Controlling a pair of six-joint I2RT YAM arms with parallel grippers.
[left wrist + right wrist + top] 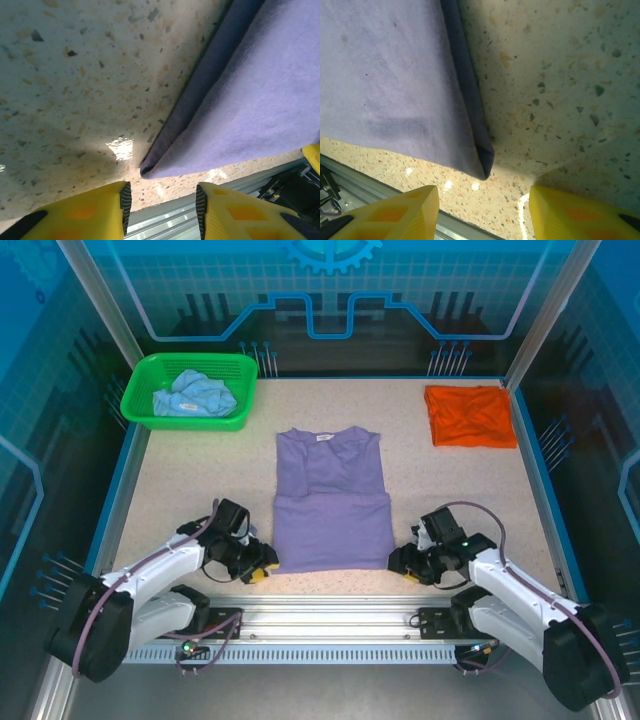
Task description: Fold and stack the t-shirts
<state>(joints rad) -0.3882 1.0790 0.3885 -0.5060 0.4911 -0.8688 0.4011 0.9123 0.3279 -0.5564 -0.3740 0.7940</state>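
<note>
The lavender-purple t-shirt [331, 502] lies flat mid-table, its lower part folded up over itself. My left gripper [262, 569] sits at its near left corner, open, and the folded corner [150, 169] lies just beyond the yellow fingers [95, 212], untouched. At the near right corner my right gripper [400, 564] is also open; that corner [485, 162] lies just ahead of its fingers [395, 215]. A folded orange t-shirt [470, 415] rests at the back right. The light blue t-shirt [193, 395] is crumpled in the green basket [140, 408].
The green basket stands at the back left corner. An aluminium rail [330, 615] runs along the table's near edge just behind both grippers. Blue edging [530, 470] borders the speckled tabletop [200, 480].
</note>
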